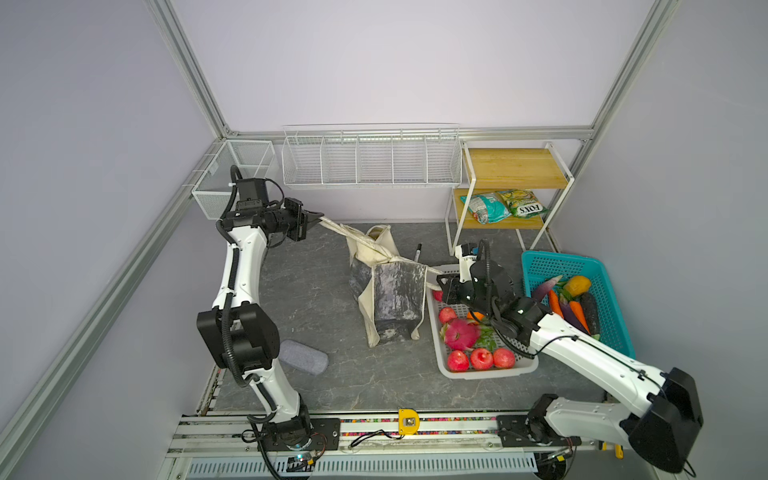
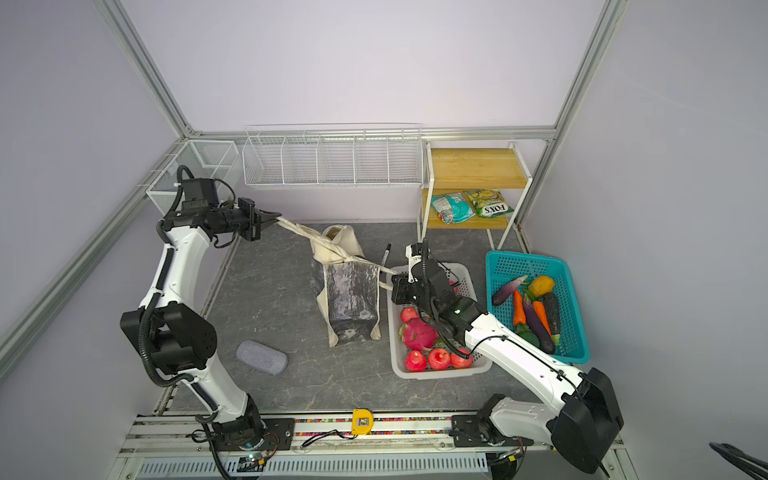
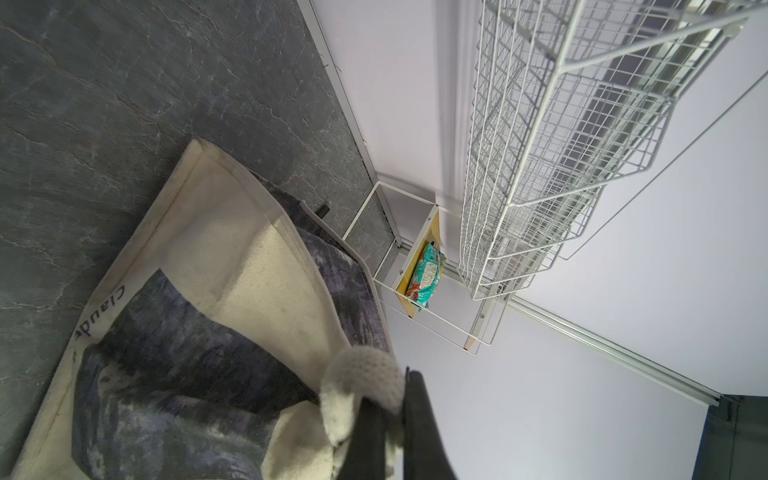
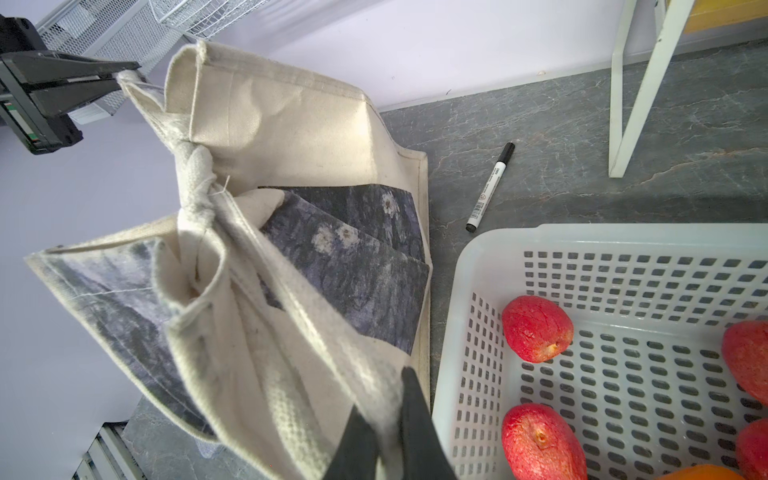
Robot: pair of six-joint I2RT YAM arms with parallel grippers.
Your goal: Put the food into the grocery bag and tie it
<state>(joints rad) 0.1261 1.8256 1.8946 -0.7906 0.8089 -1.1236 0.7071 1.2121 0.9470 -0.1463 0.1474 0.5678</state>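
Grey marbled table point(image 1: 316, 291), pale walls, a metal frame around it. The bag point(image 1: 395, 291) stands mid-table, nearer the back edge. The left claw point(image 1: 318, 217) is pressed together on one handle point(image 1: 332, 224), drawn taut toward the back left corner. The right claw point(image 1: 439, 284) pinches the other handle point(image 4: 286, 395) just beside the white basket point(image 1: 490, 370). Between them the straps cross in a knot point(image 4: 195, 183) over the bag's mouth, so I judge the tying nearly done.

The packing looks far from done. Apples point(image 1: 481, 358) lie in the white basket and vegetables point(image 1: 573, 311) in the teal basket point(image 1: 540, 259) by the right edge. Packets point(image 1: 486, 208) sit on the shelf point(image 1: 511, 166) in the back right corner. The bag's inside is hidden, so perhaps some food is in it, but I cannot tell.
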